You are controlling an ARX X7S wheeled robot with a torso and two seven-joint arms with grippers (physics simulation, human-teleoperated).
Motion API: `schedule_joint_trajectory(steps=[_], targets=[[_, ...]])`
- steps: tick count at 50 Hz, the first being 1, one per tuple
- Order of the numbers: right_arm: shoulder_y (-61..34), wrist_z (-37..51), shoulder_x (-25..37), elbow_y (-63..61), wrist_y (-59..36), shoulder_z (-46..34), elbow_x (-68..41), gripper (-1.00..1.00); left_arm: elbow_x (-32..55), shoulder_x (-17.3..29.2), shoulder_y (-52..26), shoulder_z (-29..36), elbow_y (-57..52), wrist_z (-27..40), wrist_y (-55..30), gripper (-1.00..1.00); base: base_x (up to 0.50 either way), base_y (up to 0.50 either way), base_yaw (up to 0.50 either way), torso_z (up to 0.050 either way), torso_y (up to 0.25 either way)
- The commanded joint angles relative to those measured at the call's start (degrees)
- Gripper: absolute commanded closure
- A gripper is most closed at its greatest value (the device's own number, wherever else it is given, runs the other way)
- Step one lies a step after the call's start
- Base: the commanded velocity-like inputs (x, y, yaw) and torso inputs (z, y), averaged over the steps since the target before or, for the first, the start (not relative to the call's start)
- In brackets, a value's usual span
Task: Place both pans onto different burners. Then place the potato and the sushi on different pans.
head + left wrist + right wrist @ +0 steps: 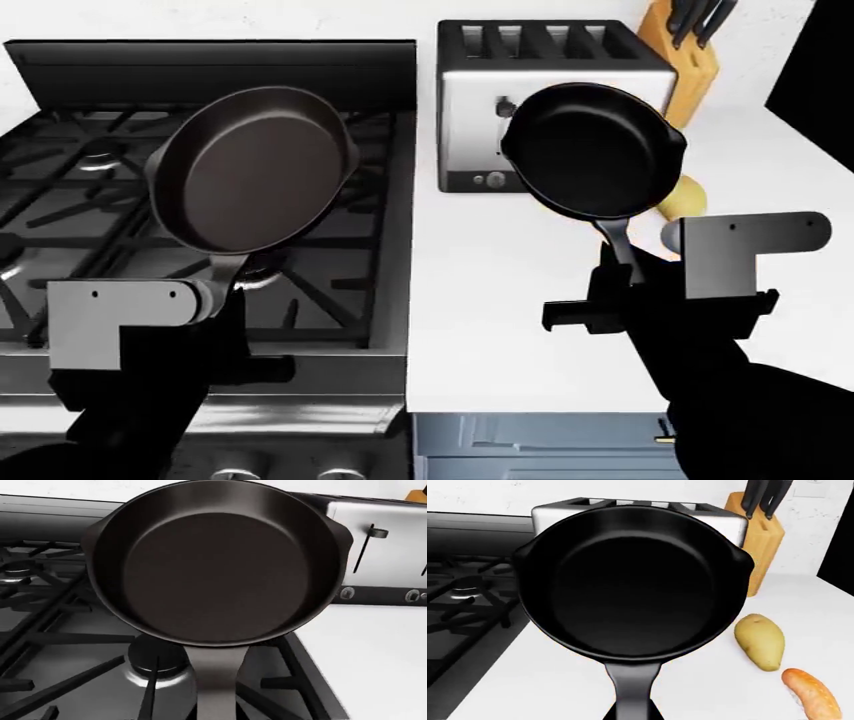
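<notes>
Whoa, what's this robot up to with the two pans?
It's holding a pan in each gripper by the handle. The left pan hangs over the stove, above a burner; the right pan is over the counter by the toaster. The potato and sushi lie on the counter.

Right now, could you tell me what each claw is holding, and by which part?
Left claw holds the larger pan by its handle; right claw holds the smaller pan by its handle.
</notes>
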State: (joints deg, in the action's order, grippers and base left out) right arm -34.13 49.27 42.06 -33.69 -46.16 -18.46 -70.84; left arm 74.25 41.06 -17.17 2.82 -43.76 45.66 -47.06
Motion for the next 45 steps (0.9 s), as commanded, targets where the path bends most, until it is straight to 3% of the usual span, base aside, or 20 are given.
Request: schedule_joint_trajectory(steps=[1,45], targets=[[-1.38,-1.40,-0.08,-0.12,0.13,1.42,2.74,1.00,-0.35,-0.07,-1.54,-0.39,0.28,-0.21,0.26,1.00,0.00,0.43,0.00,0.010,0.011],[-1.91,-1.96,-0.37,0.35,0.57,0.29,3.79,1.00,-1.51,-0.07,-2.58,0.54,1.43,-1.11,0.88,1.00,0.00,0.43,0.00,0.001,0.002]])
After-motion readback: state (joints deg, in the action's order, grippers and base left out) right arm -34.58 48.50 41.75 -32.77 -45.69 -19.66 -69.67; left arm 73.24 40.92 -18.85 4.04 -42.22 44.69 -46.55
